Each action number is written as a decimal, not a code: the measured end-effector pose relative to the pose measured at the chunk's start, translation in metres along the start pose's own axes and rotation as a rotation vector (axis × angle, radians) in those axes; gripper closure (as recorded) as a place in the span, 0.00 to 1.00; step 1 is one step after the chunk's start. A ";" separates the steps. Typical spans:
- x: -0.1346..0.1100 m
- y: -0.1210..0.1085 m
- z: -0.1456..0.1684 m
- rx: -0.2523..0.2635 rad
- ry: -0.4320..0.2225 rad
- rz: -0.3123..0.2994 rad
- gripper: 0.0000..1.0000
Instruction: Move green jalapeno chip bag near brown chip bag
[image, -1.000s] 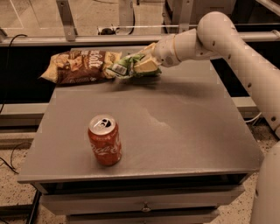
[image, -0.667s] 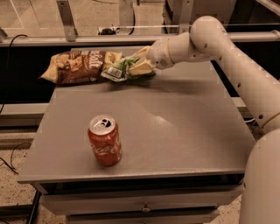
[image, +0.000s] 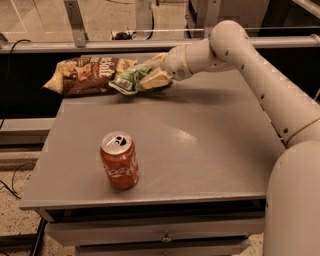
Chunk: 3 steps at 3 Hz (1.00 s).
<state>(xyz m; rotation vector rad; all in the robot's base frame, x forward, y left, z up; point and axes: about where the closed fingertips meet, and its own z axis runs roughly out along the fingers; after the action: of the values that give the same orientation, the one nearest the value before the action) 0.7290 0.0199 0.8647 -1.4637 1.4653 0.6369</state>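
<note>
The brown chip bag (image: 85, 74) lies at the table's far left edge, dark brown with yellow-tan ends. The small green jalapeno chip bag (image: 131, 78) is right beside its right end, touching or nearly touching it, low over the tabletop. My gripper (image: 150, 75) reaches in from the right on the white arm and is opening at the green bag, its cream fingers (image: 157, 79) letting go of the bag's right part.
A red soda can (image: 119, 160) stands upright at the front left of the grey table (image: 200, 150). A metal rail (image: 100, 45) runs behind the table. My white arm (image: 270, 90) spans the right side.
My gripper has carried the green bag a little to the left and lower, closer to the brown bag's right end. The can has not moved; the brown bag has shifted slightly left.
</note>
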 end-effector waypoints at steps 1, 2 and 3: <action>-0.005 0.002 -0.001 -0.015 -0.003 -0.014 0.00; -0.011 -0.003 -0.016 0.001 0.003 -0.028 0.00; -0.014 -0.020 -0.068 0.079 -0.007 -0.008 0.00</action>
<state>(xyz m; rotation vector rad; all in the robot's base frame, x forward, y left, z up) 0.7286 -0.0358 0.9104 -1.4044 1.4618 0.5724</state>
